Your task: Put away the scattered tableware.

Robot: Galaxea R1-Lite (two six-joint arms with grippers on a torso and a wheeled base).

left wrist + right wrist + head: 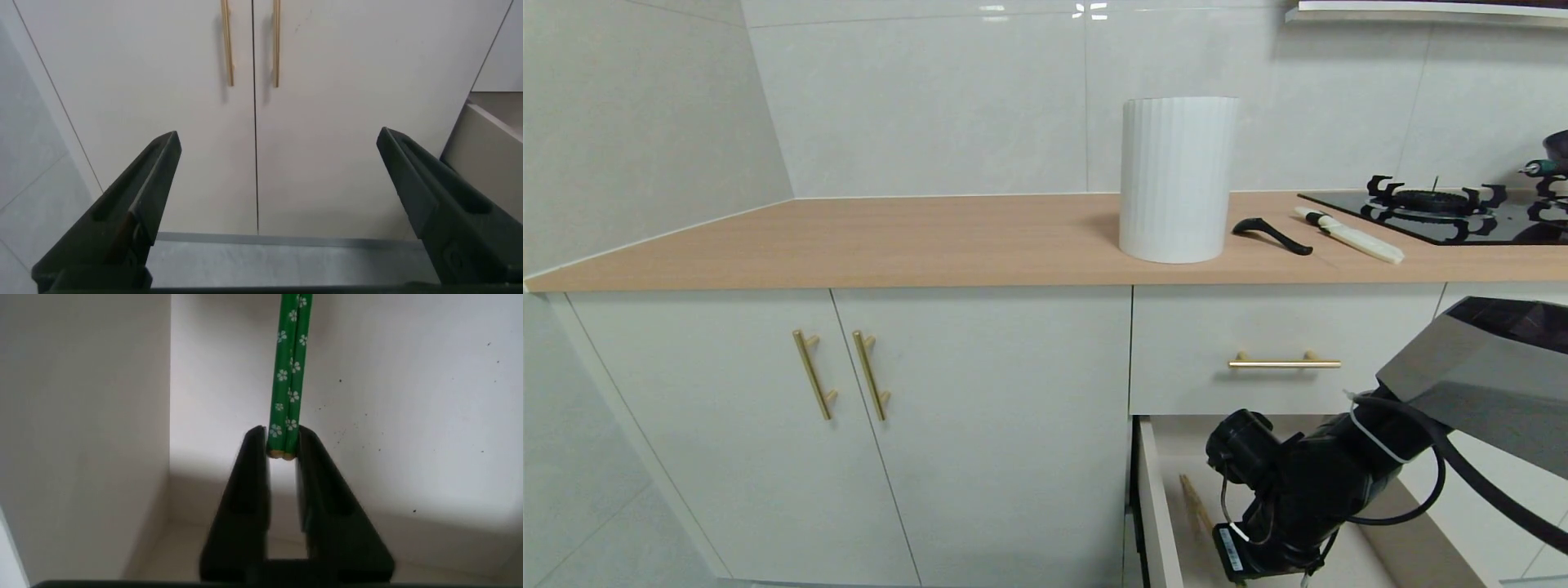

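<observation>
My right gripper (283, 445) is opening around the end of a pair of green chopsticks (288, 367) with white flower print, inside the white open drawer (409, 400). In the head view the right arm (1298, 490) reaches down into that open lower drawer (1156, 498), where a light wooden stick (1196, 505) lies near its left wall. On the wooden counter lie a black-handled utensil (1272, 234) and a white knife (1352, 235). My left gripper (278, 139) is open and holds nothing, low in front of the cabinet doors (327, 122).
A tall white ribbed container (1176, 178) stands on the counter (890, 241) beside the utensils. A black gas hob (1437, 211) is at the far right. A shut drawer with a gold handle (1284, 363) sits above the open one. Double doors have gold handles (841, 374).
</observation>
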